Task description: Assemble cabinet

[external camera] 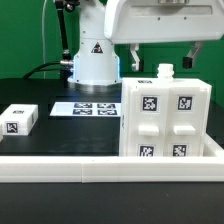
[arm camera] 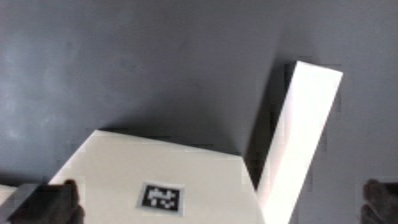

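Cabinet [external camera: 165, 120] stands upright on the table [external camera: 60, 128], at the exterior view's right, just behind the rail [external camera: 60, 168]. The jaws hang higher up behind it, spread wide and holding nothing. In the wrist view its tagged back side shows below, between the two fingertips [arm camera: 45, 200].

Straight below the gripper [external camera: 163, 57] is the table, just behind the cabinet [external camera: 165, 120]. Off to its side, toward the exterior view's left, the dark top lies mostly free, with only a small white block [external camera: 18, 118] and the flat marker board [external camera: 85, 107] there. A long white rail [external camera: 110, 170] fences the near edge.
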Motion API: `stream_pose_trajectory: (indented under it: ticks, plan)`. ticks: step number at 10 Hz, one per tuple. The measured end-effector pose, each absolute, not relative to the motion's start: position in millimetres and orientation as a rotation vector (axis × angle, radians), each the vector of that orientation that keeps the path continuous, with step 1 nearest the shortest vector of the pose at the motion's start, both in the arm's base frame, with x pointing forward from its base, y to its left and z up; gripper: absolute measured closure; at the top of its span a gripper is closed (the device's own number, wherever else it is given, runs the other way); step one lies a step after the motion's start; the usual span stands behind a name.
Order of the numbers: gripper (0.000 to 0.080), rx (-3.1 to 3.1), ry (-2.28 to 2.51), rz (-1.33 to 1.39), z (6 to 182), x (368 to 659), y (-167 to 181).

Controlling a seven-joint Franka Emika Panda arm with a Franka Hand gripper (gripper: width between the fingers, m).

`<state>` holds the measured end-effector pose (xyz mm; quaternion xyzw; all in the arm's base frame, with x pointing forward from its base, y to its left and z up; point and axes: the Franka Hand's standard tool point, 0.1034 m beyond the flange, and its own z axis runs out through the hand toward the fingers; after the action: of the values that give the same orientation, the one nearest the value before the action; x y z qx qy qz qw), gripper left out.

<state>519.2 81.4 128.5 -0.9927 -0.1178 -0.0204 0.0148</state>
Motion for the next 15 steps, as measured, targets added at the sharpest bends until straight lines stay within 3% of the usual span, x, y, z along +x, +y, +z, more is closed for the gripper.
stream_pose_trajectory:
  ticks: [1,6,8,10,13,15]
  plan:
    - [0.0002,-3.089,-0.357,-0.041,118.7,505.1,77.7]
    - [0.0002,-3.089,-0.357,-0.043,121.1,509.3,73.9]
    - [0.0002,-3.103,-0.304,-0.031,119.6,504.1,46.5]
    - [0.0002,-3.094,-0.239,-0.014,106.8,478.4,7.2]
    - [0.0002,-3.093,-0.326,0.005,97.5,462.3,-59.5]
    - [0.0002,-3.097,-0.299,0.005,97.3,462.2,-69.9]
